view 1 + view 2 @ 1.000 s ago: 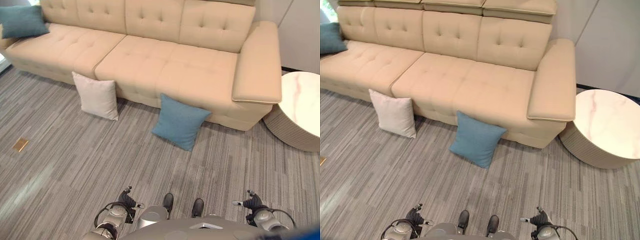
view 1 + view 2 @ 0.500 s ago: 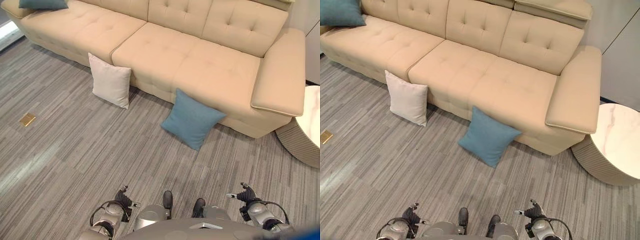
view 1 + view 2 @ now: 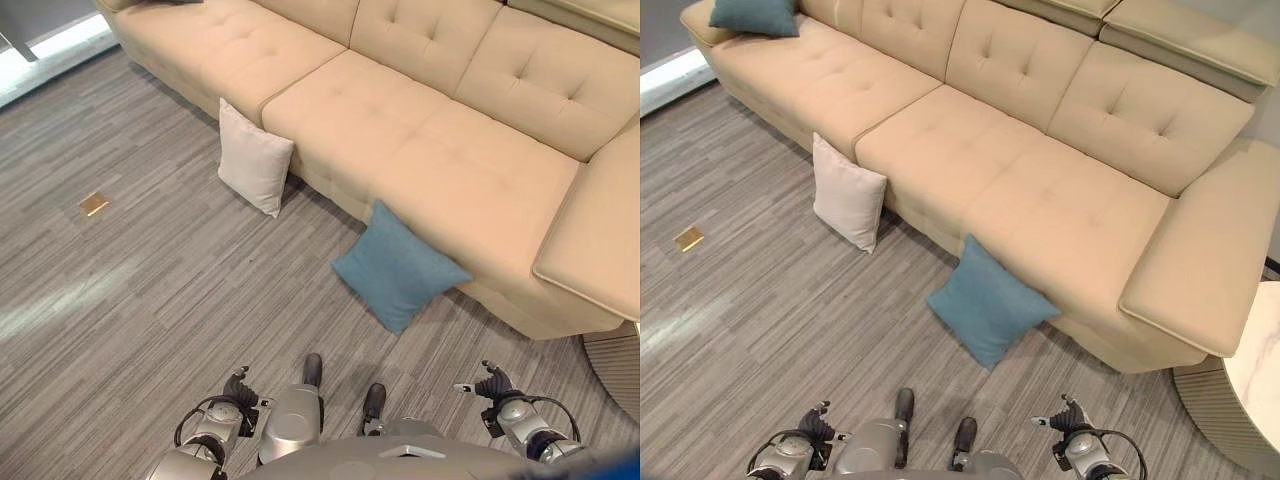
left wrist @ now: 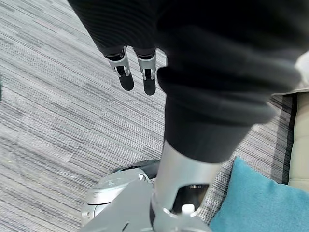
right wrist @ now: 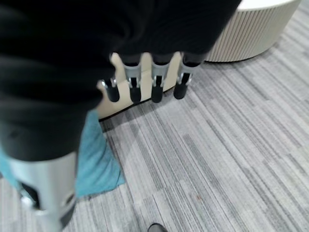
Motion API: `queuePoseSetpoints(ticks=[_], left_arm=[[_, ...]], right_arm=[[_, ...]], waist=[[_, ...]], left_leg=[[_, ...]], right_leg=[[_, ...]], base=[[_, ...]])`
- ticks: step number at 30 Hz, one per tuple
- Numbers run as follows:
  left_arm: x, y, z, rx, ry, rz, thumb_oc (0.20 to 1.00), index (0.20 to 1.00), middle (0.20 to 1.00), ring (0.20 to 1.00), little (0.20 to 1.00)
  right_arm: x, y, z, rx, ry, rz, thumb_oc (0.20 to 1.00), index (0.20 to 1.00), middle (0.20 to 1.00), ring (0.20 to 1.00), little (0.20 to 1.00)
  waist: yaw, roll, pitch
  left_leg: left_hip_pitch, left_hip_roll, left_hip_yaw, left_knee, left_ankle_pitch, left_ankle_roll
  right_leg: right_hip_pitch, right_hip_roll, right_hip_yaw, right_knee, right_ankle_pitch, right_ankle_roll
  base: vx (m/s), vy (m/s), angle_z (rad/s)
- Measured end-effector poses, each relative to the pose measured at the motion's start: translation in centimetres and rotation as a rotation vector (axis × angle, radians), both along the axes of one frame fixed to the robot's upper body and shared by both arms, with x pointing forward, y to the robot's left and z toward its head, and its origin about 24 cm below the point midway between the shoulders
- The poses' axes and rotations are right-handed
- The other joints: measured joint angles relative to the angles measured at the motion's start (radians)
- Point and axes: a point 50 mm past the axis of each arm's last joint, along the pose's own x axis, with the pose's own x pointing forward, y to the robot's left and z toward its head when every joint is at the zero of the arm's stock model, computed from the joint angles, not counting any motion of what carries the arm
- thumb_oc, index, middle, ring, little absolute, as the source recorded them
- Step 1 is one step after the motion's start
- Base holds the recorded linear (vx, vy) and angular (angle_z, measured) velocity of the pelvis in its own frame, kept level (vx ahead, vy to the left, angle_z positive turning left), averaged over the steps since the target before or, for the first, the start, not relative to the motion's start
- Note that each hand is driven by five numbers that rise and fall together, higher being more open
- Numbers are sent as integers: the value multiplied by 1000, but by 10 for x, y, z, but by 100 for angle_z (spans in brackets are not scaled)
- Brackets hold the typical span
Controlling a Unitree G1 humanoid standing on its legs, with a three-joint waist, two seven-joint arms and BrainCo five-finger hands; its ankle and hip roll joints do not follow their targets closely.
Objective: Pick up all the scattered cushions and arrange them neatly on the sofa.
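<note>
Two cushions, white (image 3: 254, 157) and teal (image 3: 397, 268), lean against the sofa (image 3: 450, 150); both hands (image 3: 238, 388) (image 3: 491, 385) hang low, fingers straight, empty.

head views downward, sharing sofa (image 3: 1040, 190) (overlapping)

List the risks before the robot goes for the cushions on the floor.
1. The blue cushion leans tilted against the sofa front; a one-handed grab might drag it or let it slip.
2. The white cushion stands on its edge and could topple if nudged.
3. Both the left hand and the right hand hang low and open, far from either cushion.
</note>
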Motion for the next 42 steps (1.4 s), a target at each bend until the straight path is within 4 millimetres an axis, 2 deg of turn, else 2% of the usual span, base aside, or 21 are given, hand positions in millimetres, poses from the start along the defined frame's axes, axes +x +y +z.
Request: queuePoseSetpoints(ticks=[1,3,4,5,7,8,9,10,12,13,14,17,18,21,23,27,31,35,37,40,42], left_arm=[[2,7,3,21,-6,-30,1000,1000,1000,1000,1000],[-36,4,-9,-7,92,70,1000,1000,1000,1000,1000],[-45,5,-11,-13,131,70,1000,1000,1000,1000,1000],[-29,16,-4,23,95,34,1000,1000,1000,1000,1000],[-17,15,-1,27,62,6,1000,1000,1000,1000,1000],[-20,14,-2,22,66,7,1000,1000,1000,1000,1000],[-23,15,-3,25,70,10,1000,1000,1000,1000,1000],[-31,19,-4,32,99,20,1000,1000,1000,1000,1000],[-48,9,-10,4,135,28,1000,1000,1000,1000,1000],[-47,2,-12,-15,135,30,1000,1000,1000,1000,1000],[-34,-1,-9,-22,96,10,1000,1000,1000,1000,1000],[-15,0,-5,-14,54,2,1000,1000,1000,1000,1000],[-12,-6,-5,-29,48,-8,1000,1000,1000,1000,1000],[8,-21,-1,-53,-6,-72,1000,1000,1000,1000,1000],[10,-23,-1,-57,-10,-79,1000,1000,1000,1000,1000],[-12,-17,-7,-46,46,-61,1000,1000,1000,1000,1000],[-17,6,-3,3,58,-26,1000,1000,1000,1000,1000],[-21,12,-3,19,77,-16,1000,1000,1000,1000,1000],[-20,17,-2,33,78,-12,1000,1000,1000,1000,1000],[-12,-4,-5,-14,52,-22,1000,1000,1000,1000,1000],[2,-10,-2,-25,16,-46,1000,1000,1000,1000,1000]], right_arm=[[-15,7,-7,18,48,-12,1000,1000,1000,1000,1000],[-32,10,-13,36,91,-43,1000,1000,1000,1000,1000],[-28,18,-13,63,77,-31,1000,1000,1000,1000,1000],[-22,28,-13,87,59,15,1000,1000,1000,1000,1000],[5,34,-5,103,-25,53,1000,1000,1000,1000,1000],[5,32,-4,97,-28,56,1000,1000,1000,1000,1000],[4,36,-5,101,-22,69,1000,1000,1000,1000,1000],[-5,30,-8,90,11,37,1000,1000,1000,1000,1000],[-20,21,-10,69,51,20,1000,1000,1000,1000,1000],[-28,12,-10,48,69,13,1000,1000,1000,1000,1000],[-30,5,-10,28,83,-3,1000,1000,1000,1000,1000],[-14,8,-4,40,13,22,1000,1000,1000,1000,1000],[-11,10,-4,43,1,30,1000,1000,1000,1000,1000],[-14,5,-5,26,32,18,1000,1000,1000,1000,1000],[-24,3,-8,25,59,-9,1000,1000,1000,1000,1000],[-24,8,-9,40,61,-7,1000,1000,1000,1000,1000],[10,13,0,43,-16,21,1000,1000,1000,1000,1000],[11,15,0,48,-24,23,1000,1000,1000,1000,1000],[14,21,0,65,-34,28,1000,1000,1000,1000,1000],[-1,6,-1,27,9,10,1000,1000,1000,1000,1000],[0,-1,1,10,3,9,1000,1000,1000,1000,1000]], waist=[[4,-34,2],[4,-34,-50],[-4,20,-82],[-10,0,-76],[-1,34,-56],[-4,65,-55],[1,16,-54],[-21,-49,-53],[-33,3,-51],[-45,-4,-63],[-27,9,-58],[-38,6,-61],[-52,5,-61],[-54,16,-72],[-67,17,-72],[-59,39,-89],[16,37,-40],[11,10,-46],[10,-29,-39],[-2,44,-55],[-32,45,-56]], left_leg=[[-11,-23,8,40,-56,-5],[154,-92,95,-125,-109,119],[181,-91,83,-128,-106,180],[190,-131,87,-126,-117,212],[230,-121,111,-111,-155,159],[240,-96,110,-84,-223,47],[219,-103,112,1,-307,-105],[250,-184,116,-31,-290,193],[303,-187,108,11,-317,141],[303,-239,76,86,-304,73],[271,-222,56,153,-372,61],[172,-45,10,144,-343,-10],[126,-32,-7,128,-312,-10],[58,-64,-167,60,-154,18],[139,-88,-152,-70,-101,68],[199,-116,-102,-125,-94,73],[184,-82,42,-97,-121,121],[175,-60,52,-103,-115,107],[173,-33,67,-106,-110,51],[166,113,44,-80,-82,-28],[104,146,-12,-13,-40,-64]], right_leg=[[14,-29,3,-4,-34,34],[58,-106,8,105,-93,112],[-111,-153,7,469,-141,159],[-245,-211,39,657,-171,195],[-399,-167,20,667,-138,186],[-407,-70,6,513,-111,157],[-419,-28,-13,383,-61,122],[-481,-81,-63,350,-15,124],[-403,47,-124,317,45,-37],[-288,78,-74,177,43,-211],[-214,62,-22,86,67,-213],[-95,32,17,1,91,-136],[-81,22,21,1,84,-115],[-76,-1,69,7,65,-43],[-68,-37,86,9,56,30],[-76,-77,95,58,28,94],[-205,-170,-27,256,-16,189],[-160,-282,33,184,19,236],[-150,-307,6,66,98,221],[-97,-134,-15,0,103,147],[-97,-99,-35,0,88,133]], base=[[521,525,-3],[297,478,-19],[157,314,-20],[188,233,-3],[228,75,-23],[210,7,-20],[160,-3,26],[218,-64,21],[278,-132,6],[229,-136,-3],[196,-102,18],[78,-25,-37],[-21,38,-48],[-12,87,-40],[33,136,-25],[-113,81,-47],[-53,-98,-89],[15,-237,-19],[62,-308,-33],[114,-378,-15],[20,-256,26]])
